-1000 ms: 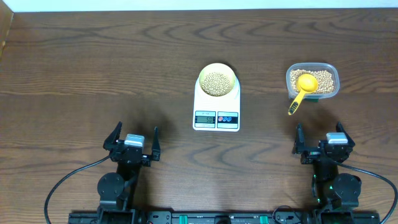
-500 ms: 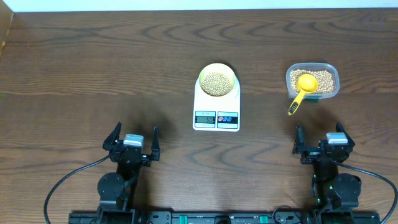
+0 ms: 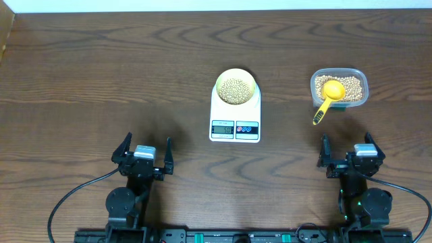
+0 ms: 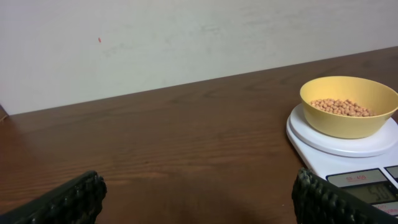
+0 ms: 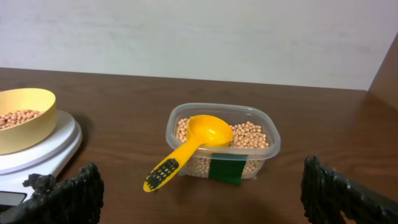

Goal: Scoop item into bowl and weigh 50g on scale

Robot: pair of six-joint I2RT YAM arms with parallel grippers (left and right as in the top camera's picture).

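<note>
The pale-yellow bowl holds tan beans and stands on the white scale, whose display is lit. The bowl and scale also show in the left wrist view, and at the left edge of the right wrist view. A clear tub of beans holds a yellow scoop, its handle resting over the rim. My left gripper is open and empty near the front edge. My right gripper is open and empty below the tub.
The dark wooden table runs back to a pale wall. Cables trail from both arm bases at the front edge. A green label is on the tub's front.
</note>
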